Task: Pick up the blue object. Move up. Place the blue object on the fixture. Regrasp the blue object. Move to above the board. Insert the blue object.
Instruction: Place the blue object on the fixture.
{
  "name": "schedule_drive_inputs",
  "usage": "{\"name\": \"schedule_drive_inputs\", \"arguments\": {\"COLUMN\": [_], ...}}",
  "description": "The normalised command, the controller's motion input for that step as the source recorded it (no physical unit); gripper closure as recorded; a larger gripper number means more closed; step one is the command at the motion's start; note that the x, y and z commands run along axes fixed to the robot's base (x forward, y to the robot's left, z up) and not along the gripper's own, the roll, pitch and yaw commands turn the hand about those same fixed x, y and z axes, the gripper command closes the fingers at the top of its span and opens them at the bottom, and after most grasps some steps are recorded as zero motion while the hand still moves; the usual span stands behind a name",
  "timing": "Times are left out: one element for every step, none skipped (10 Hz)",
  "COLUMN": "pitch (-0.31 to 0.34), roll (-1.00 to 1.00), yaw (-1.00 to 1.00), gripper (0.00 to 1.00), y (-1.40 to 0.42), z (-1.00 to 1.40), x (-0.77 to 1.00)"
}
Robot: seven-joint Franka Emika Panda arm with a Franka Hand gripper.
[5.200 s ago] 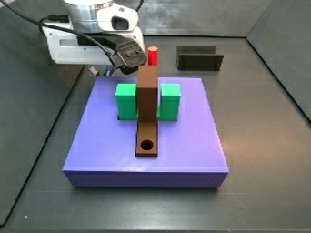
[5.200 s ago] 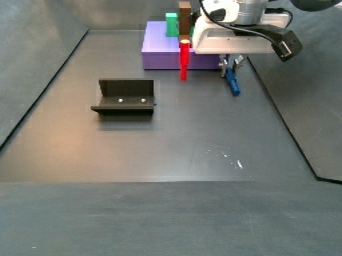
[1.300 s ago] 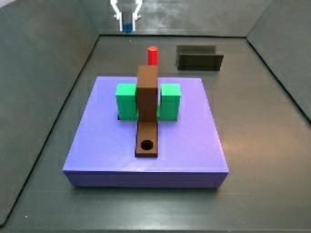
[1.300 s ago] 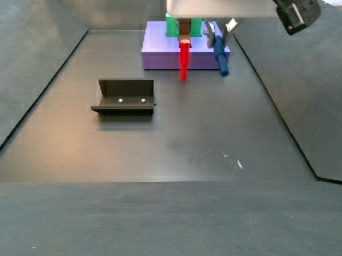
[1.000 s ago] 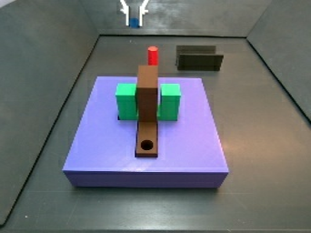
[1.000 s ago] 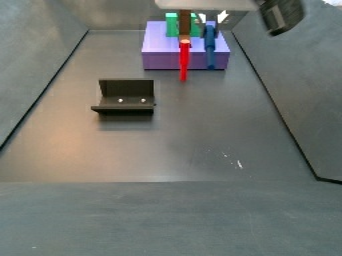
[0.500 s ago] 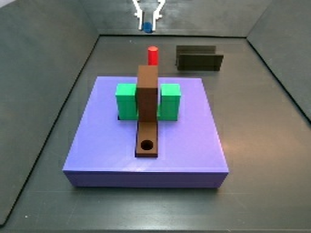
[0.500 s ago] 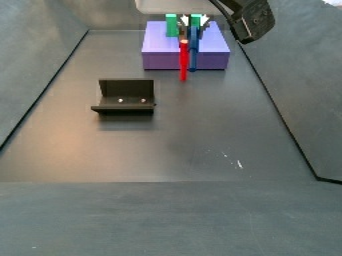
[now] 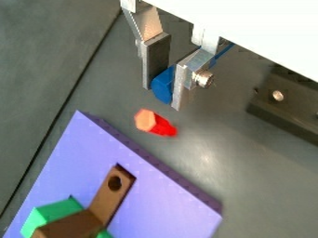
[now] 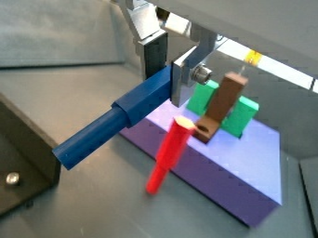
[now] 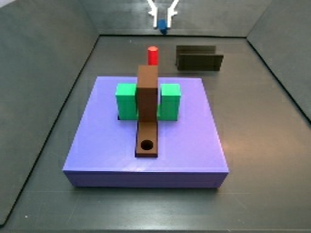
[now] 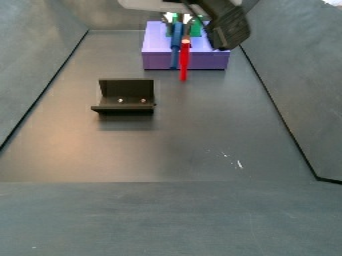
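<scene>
both wrist views show the gripper with its two silver fingers closed tight on the blue object. the blue object is a long stick. one end sits between the fingers and the rest sticks out away from them.

in a side view the gripper is high up, above the far end of the floor, behind the board. the fixture stands on the floor near it, off to one side. a bit of blue shows between the finger tips.

the board is a flat purple slab. on it are green blocks and a brown bar with a round hole, and a red peg stands on the floor beside it.

in a side view the fixture sits well apart from the board. the gripper is up over the board there, and the blue object hangs just beside the red peg.
</scene>
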Motion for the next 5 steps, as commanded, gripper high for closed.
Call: {"name": "schedule_drive_inputs", "arguments": {"pitch": [-0.009,0.0,0.0,0.0,0.0], "roll": [-0.35,0.0,0.0,0.0,-0.18], "yaw": [-0.01,0.0,0.07,0.07,0.0], "gripper": [1.0,1.0,1.0,1.0,1.0], "y": [0.06,0.18,0.21,0.06,0.0], "z": [0.0,0.0,0.0,-0.05,-0.11], "x": [0.79,0.37,0.15,0.34,0.69]}}
